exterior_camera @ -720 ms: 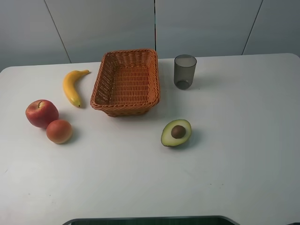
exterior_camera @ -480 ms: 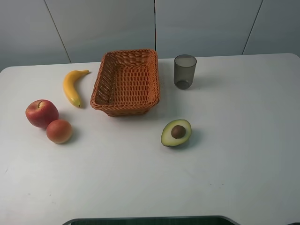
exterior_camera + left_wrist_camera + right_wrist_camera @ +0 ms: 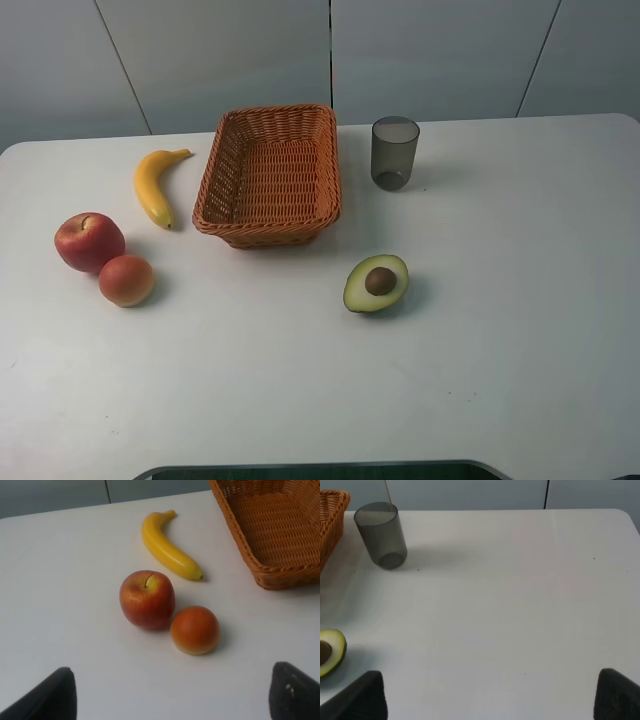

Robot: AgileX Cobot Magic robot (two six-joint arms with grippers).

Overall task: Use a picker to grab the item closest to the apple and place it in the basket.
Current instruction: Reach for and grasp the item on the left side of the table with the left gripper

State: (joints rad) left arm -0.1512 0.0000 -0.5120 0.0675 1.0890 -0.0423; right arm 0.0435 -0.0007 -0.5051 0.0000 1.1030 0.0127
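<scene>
A red apple [image 3: 89, 241] sits at the table's left, and a round orange-red fruit [image 3: 126, 280] touches its front-right side. The left wrist view shows the same apple [image 3: 147, 599] and orange-red fruit [image 3: 194, 630] ahead of my left gripper [image 3: 170, 697]. That gripper is open, its dark fingertips [image 3: 47, 695] far apart and holding nothing. The woven basket [image 3: 265, 235] stands empty at the back centre. My right gripper [image 3: 490, 695] is also open over bare table. Neither gripper appears in the exterior high view.
A yellow banana [image 3: 153, 186] lies between the apple and the basket. Right of the basket stands a grey cup [image 3: 395, 152]. In front of the basket lies a halved avocado [image 3: 376, 283], cut side up. The table [image 3: 520, 300] is white.
</scene>
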